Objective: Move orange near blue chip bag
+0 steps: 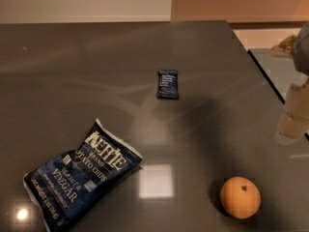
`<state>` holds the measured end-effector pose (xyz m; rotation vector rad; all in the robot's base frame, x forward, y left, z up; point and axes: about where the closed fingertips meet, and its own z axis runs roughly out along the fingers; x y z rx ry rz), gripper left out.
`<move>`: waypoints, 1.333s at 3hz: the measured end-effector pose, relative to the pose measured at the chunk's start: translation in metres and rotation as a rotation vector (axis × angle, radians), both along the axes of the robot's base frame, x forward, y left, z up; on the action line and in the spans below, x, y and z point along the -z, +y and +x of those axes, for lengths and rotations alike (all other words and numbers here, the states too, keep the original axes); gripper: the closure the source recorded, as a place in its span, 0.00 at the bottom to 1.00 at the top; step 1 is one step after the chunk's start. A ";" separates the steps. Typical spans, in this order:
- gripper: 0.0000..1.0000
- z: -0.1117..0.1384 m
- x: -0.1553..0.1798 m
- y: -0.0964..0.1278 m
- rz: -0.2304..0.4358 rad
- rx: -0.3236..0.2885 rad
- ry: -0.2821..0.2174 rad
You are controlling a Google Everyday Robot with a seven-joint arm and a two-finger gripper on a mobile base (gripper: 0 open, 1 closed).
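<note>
Across nearly the whole view: dark grey, glossy tabletop [96,57], running back to a pale wall [82,1] at the top and ending in a straight edge on the right

Toward the lower left on it: blue chip bag [82,175], crinkled, dark navy with white "Kettle" and "Vinegar" lettering; lies flat and askew, slanting from upper right down to the bottom-left corner of the view

At the far right border, about level with the tabletop's edge: end effector [293,120], pale cream, partly cut off by the frame; hangs apart from every item on the tabletop; open or closed, cannot tell

Near the lower right, on the tabletop: orange [240,197], round, with a small dark stem dimple facing up; rests alone, well apart from the blue chip bag, with a bright square patch of reflected light [155,180] between the two; sits below and left of the end effector, not touching it

Farther back, about mid-tabletop: small dark blue snack wrapper [167,84], rectangular, flat, well apart from bag, orange and end effector alike
</note>
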<state>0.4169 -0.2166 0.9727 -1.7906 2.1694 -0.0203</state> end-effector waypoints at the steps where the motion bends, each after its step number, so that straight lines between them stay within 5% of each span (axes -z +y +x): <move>1: 0.00 -0.023 0.010 0.010 0.053 -0.073 0.027; 4: 0.00 -0.087 0.060 0.042 0.207 -0.262 0.102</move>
